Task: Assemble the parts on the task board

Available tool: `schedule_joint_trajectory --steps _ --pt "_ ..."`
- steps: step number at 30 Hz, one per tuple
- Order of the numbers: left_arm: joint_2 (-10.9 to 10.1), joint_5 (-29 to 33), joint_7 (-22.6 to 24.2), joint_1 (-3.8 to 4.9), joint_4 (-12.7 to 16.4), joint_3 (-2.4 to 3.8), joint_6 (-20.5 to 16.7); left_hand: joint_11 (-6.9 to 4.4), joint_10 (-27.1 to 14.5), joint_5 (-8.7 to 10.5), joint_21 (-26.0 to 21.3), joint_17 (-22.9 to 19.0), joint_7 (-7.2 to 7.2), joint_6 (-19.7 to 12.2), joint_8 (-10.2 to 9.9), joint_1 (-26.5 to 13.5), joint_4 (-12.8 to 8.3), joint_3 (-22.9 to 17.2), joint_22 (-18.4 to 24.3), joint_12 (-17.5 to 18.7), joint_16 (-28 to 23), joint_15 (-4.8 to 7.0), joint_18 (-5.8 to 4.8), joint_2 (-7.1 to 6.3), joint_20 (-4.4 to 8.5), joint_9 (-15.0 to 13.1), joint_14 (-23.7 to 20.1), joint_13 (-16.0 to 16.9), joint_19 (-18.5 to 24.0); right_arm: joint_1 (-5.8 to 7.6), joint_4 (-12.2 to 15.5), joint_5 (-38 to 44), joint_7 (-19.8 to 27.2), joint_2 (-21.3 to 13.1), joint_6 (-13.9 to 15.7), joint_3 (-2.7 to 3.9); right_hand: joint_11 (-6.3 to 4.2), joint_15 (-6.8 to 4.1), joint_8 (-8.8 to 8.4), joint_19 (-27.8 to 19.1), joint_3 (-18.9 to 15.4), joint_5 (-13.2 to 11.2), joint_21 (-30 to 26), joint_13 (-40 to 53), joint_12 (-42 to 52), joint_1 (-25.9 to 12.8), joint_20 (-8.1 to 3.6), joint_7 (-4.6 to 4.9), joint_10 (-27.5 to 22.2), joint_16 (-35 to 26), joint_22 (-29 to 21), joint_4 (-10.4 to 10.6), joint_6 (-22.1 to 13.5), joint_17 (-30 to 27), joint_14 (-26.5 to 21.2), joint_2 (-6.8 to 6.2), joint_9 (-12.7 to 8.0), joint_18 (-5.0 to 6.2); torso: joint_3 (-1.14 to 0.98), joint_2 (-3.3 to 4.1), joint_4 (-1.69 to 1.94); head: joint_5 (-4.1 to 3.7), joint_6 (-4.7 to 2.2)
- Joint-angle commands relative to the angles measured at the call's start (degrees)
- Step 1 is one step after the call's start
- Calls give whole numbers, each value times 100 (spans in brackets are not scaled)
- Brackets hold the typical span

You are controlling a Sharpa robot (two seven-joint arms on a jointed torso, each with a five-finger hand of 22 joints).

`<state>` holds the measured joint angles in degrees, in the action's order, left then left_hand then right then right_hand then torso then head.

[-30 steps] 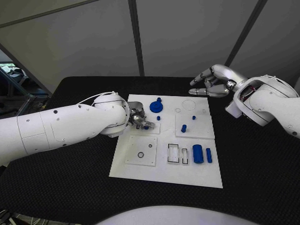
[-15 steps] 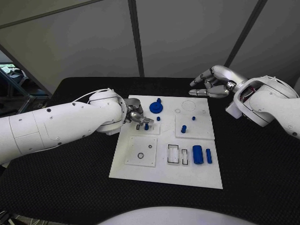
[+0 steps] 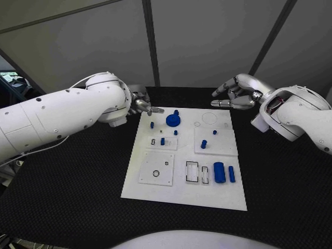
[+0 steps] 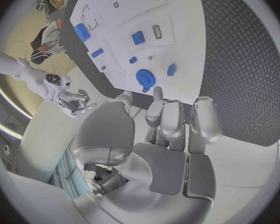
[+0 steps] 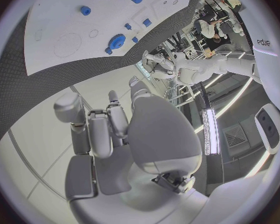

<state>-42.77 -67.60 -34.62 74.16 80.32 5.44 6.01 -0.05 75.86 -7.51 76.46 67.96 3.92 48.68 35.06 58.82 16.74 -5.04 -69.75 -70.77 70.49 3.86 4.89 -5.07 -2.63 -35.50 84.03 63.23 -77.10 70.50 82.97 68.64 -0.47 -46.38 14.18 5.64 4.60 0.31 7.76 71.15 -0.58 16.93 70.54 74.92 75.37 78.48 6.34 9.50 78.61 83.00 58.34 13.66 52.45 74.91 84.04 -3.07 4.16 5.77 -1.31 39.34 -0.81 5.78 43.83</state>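
The white task board [image 3: 182, 182] lies in the middle of the black table. On it stand a round blue part [image 3: 173, 120], a small blue peg [image 3: 162, 140] in the small left rectangular plate, more small pegs [image 3: 203, 143], and a thick blue cylinder [image 3: 218, 171] beside a blue bar [image 3: 231, 171]. My left hand [image 3: 143, 105] hovers off the board's far left corner, fingers stretched out, holding nothing. From its wrist the hand [image 4: 171, 134] looks down on the round blue part [image 4: 145, 78]. My right hand [image 3: 237, 93] hangs beyond the far right corner, empty, fingers loosely bent [image 5: 109, 129].
The board carries a square plate with a small ring hole [image 3: 156, 171] and a rectangular slot [image 3: 191, 170] near its front. Black table [image 3: 76, 181] surrounds the board on all sides. My left forearm [image 3: 54, 122] stretches above the table's left part.
My left hand has let go of the small blue peg in the small left rectangular plate and drawn back up and away to the far left corner. The right hand stayed in place.
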Motion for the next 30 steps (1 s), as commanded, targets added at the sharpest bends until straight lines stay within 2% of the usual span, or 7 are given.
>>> schedule_joint_trajectory --steps 1,6,16,20,30 --pt "188 16 -35 77 -312 -39 590 3 -67 -21 -69 -41 24 -30 -76 119 0 51 64 52 -59 -36 10 20 -24 93 73 -51 67 10 -3 -5 18 17 -27 3 -6 -14 18 -27 0 -4 -7 142 22 -48 8 -3 -37 -22 -3 45 -51 410 331 -11 -2 81 -2 4 -1 10 -24" --pt "525 15 -31 164 -871 -154 862 31 -139 -21 -121 -94 54 -38 -159 201 0 104 118 113 -112 -61 24 68 -48 198 42 -137 114 9 11 30 17 34 -20 3 -12 -18 32 -24 -7 59 -15 143 29 -16 5 -8 -33 -31 -9 48 -42 403 330 5 1 82 -1 11 -23 60 -24" --pt "992 15 -23 199 -1650 -265 1291 46 -169 -22 -131 -122 71 -29 -205 277 -5 121 120 128 -140 -75 27 121 -64 269 23 -163 121 9 27 57 14 63 -25 2 -13 -20 37 -19 -11 94 -17 141 30 3 3 -10 -33 -39 -8 48 -40 395 328 13 1 81 -7 22 -29 67 -19" --pt "1132 14 0 195 -1849 -315 1391 50 -179 -23 -138 -131 74 -21 -218 311 -6 124 125 131 -149 -80 29 144 -69 294 17 -171 127 8 29 59 15 75 -30 2 -15 -22 41 -17 -13 126 -21 139 31 23 1 -11 -33 -44 -10 47 -40 391 328 20 1 82 4 23 -27 67 -11" --pt "1260 15 80 162 -2040 -420 1578 62 -259 -26 -155 -155 86 4 -259 431 -10 116 131 197 -171 -91 33 249 -84 376 -1 -271 141 7 23 60 21 94 -47 2 -16 -23 45 -16 -15 154 -25 137 30 42 0 -12 -35 -47 -13 46 -40 390 328 27 1 82 -3 11 -22 74 -1"
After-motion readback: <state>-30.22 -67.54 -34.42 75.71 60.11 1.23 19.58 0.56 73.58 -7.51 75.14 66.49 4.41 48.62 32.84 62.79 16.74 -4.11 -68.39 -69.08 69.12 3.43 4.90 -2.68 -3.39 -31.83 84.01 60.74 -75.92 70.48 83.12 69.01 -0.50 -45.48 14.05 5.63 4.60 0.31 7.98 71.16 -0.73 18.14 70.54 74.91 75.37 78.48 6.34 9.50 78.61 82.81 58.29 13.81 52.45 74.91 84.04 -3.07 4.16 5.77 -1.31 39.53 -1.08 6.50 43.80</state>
